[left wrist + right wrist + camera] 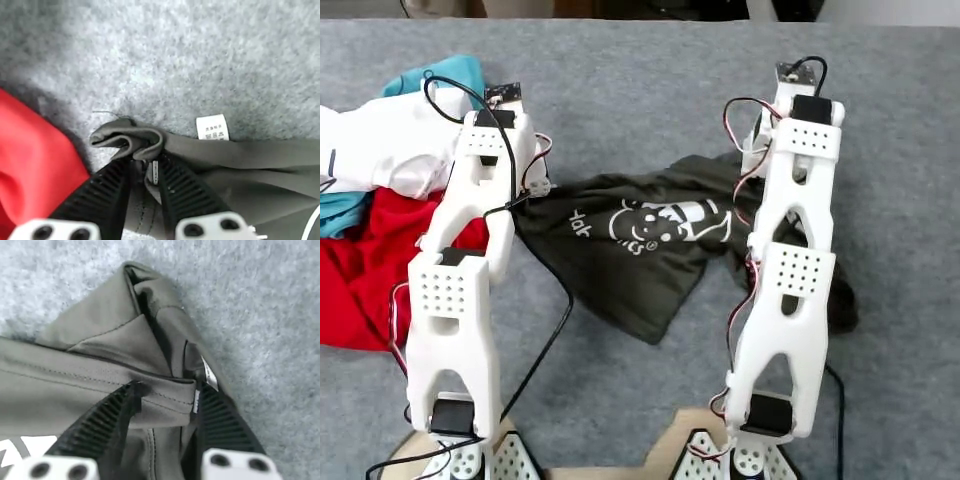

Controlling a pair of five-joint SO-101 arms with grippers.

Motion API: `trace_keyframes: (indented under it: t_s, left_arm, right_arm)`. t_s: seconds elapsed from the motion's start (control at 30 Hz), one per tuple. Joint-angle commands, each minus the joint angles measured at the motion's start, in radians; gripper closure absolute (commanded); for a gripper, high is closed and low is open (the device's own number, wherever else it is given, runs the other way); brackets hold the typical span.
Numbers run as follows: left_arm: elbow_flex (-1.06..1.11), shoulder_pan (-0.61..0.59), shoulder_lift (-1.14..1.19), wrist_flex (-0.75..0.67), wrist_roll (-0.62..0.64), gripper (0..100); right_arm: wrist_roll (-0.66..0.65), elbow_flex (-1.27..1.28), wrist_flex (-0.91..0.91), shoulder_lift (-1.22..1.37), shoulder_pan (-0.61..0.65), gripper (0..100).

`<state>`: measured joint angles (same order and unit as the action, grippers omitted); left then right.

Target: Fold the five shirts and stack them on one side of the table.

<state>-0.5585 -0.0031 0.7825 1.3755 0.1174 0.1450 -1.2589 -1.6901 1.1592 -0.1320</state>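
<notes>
Between left fingers [172, 182] and right fingers [107, 415], the left clamped on a bunched edge, the right still part open around another, your dark shirt [640, 270] lies on the bench [650, 90] (thin bite): uneven pull could slip it.

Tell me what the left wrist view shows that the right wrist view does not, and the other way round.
Left wrist view, not the right: a red shirt lying beside the left gripper. Right wrist view, not the left: a gripper still part open around a bunched edge of the dark shirt. Both: a bit of the white print on the dark shirt, over the grey table.
</notes>
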Motion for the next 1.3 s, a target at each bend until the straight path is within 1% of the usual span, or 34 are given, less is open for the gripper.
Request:
trace_keyframes:
  t_s: [0.0,0.13,0.3,0.5,0.6,0.7,0.77,0.83,0.97,1.03,1.17,1.27]
  left_arm:
    - [-0.002,-0.02,-0.001,-0.023,-0.011,98]
    - [-0.002,-0.02,-0.001,-0.023,-0.011,98]
    - [-0.002,-0.02,-0.001,-0.023,-0.011,98]
    - [0.0,-0.02,-0.001,-0.023,-0.011,98]
    - [0.0,-0.02,-0.001,-0.023,-0.011,98]
    - [0.0,-0.02,-0.001,-0.023,-0.011,98]
    - [-0.003,-0.02,-0.001,-0.023,-0.009,98]
    - [-0.005,-0.021,-0.001,-0.025,-0.005,98]
    - [-0.005,-0.021,-0.012,-0.023,0.011,98]
    - [-0.026,-0.02,-0.022,-0.014,0.037,98]
    - [-0.13,-0.018,-0.116,0.074,0.046,98]
    - [-0.18,0.011,-0.179,0.132,0.046,98]
  right_arm:
    - [0.002,-0.012,0.015,-0.001,-0.019,80.7]
    - [0.008,-0.004,0.026,0.001,-0.019,81.8]
    - [0.008,-0.01,0.031,0.012,-0.018,93.3]
    - [0.008,-0.024,0.028,0.012,-0.019,94.0]
    - [0.008,-0.077,0.008,0.013,-0.019,94.6]
    - [0.003,-0.16,-0.029,0.016,-0.019,98.9]
    - [-0.006,-0.217,-0.054,0.018,-0.019,99.1]
    - [-0.044,-0.277,-0.068,0.018,-0.016,99.2]
    - [-0.08,-0.407,-0.095,0.01,-0.013,99.2]
    - [-0.084,-0.403,-0.097,-0.03,-0.013,99.2]
    - [-0.132,-0.355,-0.097,-0.191,-0.016,99.2]
    - [-0.167,-0.354,-0.097,-0.34,-0.019,99.2]
